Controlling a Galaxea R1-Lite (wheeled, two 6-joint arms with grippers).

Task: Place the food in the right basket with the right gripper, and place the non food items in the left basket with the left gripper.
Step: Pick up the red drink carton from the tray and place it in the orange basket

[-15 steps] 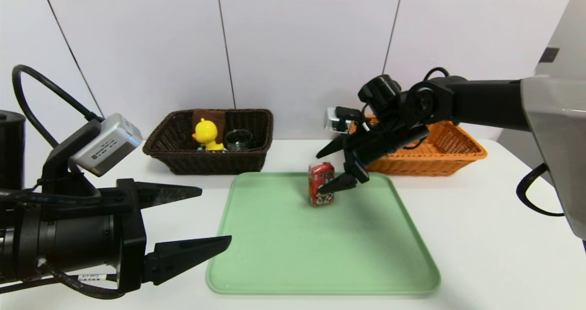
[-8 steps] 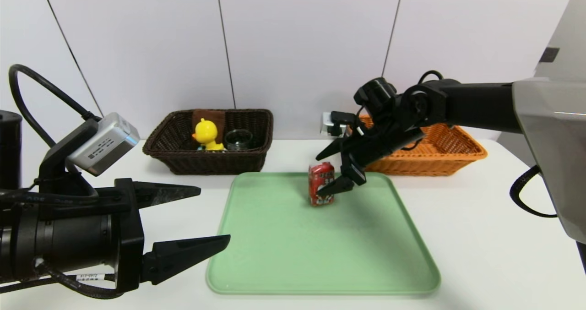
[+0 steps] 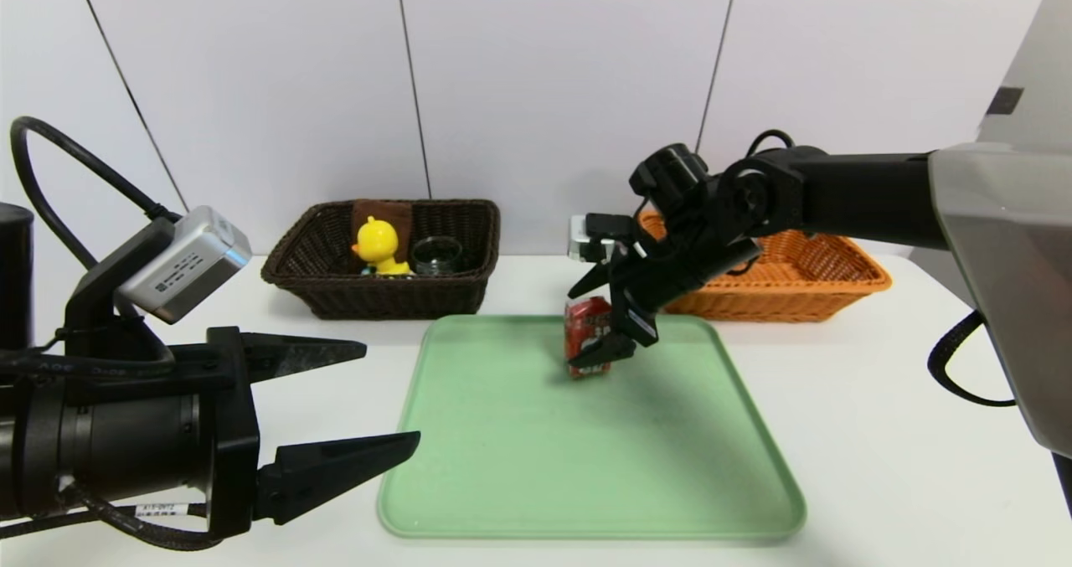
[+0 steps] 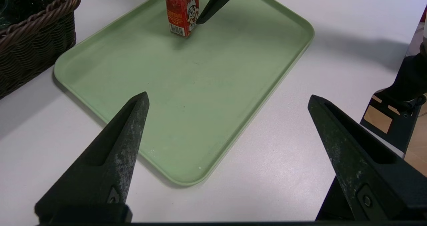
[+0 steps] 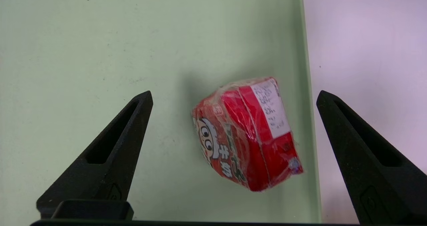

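The right gripper [image 3: 596,315] hangs spread wide astride the carton [image 3: 586,337], which stands upright at the tray's [image 3: 519,483] far edge. Light and film-slick, it likely dents easily; pinch its flat sides mid-height.

The left gripper [image 3: 352,399], also spread, is parked left of the tray.

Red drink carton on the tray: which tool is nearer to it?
Right. The right tool hangs open right at the red drink carton, fingers either side. The left tool sits open off the green tray's near-left corner, far away.
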